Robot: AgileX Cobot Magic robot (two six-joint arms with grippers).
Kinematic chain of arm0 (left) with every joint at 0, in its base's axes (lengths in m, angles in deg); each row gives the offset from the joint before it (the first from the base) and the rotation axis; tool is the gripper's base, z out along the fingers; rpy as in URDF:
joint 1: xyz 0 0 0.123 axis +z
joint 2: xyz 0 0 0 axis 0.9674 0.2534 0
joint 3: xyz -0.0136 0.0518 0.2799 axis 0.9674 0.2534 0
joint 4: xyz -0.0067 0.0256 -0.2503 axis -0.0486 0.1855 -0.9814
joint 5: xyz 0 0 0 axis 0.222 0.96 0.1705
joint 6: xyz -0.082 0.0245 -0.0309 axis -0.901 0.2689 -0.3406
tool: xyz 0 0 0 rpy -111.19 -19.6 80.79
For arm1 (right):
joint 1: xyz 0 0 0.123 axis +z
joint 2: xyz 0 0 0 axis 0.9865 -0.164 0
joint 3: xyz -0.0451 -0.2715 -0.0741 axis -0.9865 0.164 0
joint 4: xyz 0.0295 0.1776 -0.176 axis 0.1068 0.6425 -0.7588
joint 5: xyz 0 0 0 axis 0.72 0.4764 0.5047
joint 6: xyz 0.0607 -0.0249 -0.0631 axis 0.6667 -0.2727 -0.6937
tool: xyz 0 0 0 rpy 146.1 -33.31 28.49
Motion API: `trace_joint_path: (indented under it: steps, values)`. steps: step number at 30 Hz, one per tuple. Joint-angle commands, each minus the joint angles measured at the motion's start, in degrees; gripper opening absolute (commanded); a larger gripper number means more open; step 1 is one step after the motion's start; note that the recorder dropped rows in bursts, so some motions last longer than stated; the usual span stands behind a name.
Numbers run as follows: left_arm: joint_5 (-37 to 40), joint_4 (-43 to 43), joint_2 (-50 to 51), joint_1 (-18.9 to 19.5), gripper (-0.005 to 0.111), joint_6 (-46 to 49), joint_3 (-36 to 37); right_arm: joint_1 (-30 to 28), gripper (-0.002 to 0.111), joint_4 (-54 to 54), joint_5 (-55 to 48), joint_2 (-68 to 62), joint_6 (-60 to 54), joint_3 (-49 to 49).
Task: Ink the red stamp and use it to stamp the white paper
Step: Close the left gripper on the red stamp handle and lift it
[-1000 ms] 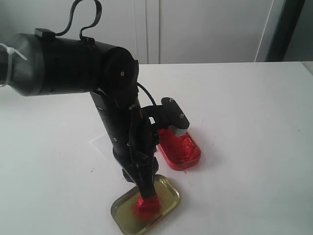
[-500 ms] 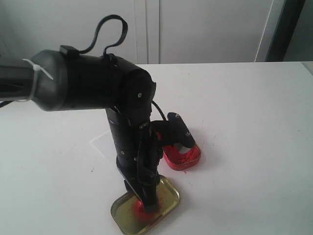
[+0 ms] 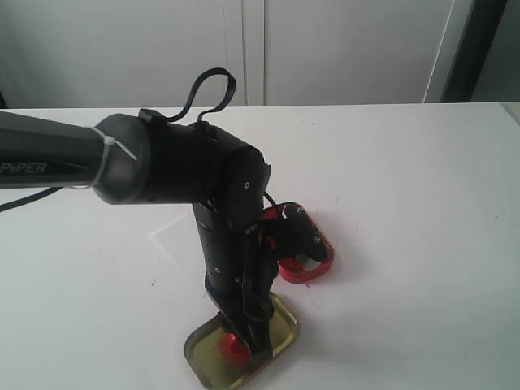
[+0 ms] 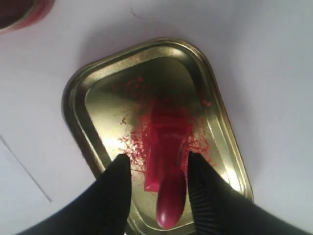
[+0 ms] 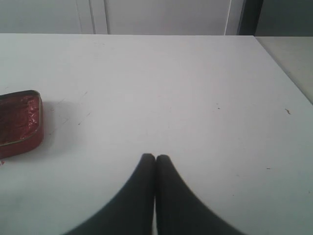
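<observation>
The red stamp (image 4: 166, 142) stands upright in the gold tin lid (image 4: 73, 103), its rounded handle pointing toward my left wrist camera, with red smears around it. My left gripper (image 4: 156, 161) is open. Its black fingers (image 4: 115, 181) straddle the handle, with a small gap on each side. In the exterior view the left gripper (image 3: 248, 341) reaches down into the lid (image 3: 280, 313), and only a bit of the stamp (image 3: 234, 348) shows. The white paper (image 3: 175, 234) lies behind the arm, mostly hidden. My right gripper (image 5: 155, 157) is shut on nothing, over bare table.
The red tin of ink paste (image 3: 307, 260) sits just behind the lid, partly covered by the left wrist camera. This tin (image 5: 17, 120) also shows in the right wrist view. The white tabletop (image 3: 406, 203) stretches to the right. Cabinet doors stand at the back.
The left arm has swung rightward and lower across the exterior view. Its fingers have come down into the gold lid around the stamp, hiding most of it.
</observation>
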Motion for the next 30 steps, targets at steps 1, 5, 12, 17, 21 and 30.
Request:
trace_joint_path:
  steps: [1,5,12,17,21,30]
  values:
    - [0.97,-0.61,1.49,-0.31,0.044,-0.54,-0.29,0.03,0.0,-0.33,0.81,0.2,0.02,0.26]
    - [0.97,-0.3,1.65,-0.31,0.037,-0.28,-0.29,0.03,0.0,-0.33,0.81,0.2,0.02,0.26]
    - [0.97,-0.3,1.65,-0.31,0.0,-0.28,-0.29,0.03,0.0,-0.33,0.81,0.2,0.02,0.26]
    - [1.24,-0.06,0.51,-0.31,0.0,-0.28,-0.29,0.03,0.0,-0.33,0.81,0.2,0.02,0.26]
    - [7.06,0.16,-0.18,-0.31,0.0,-0.28,-2.75,0.03,0.0,-0.33,0.81,0.2,0.02,0.26]
    - [11.02,0.89,-0.18,-0.31,0.0,-0.28,-9.69,0.03,0.0,-0.33,0.81,0.2,0.02,0.26]
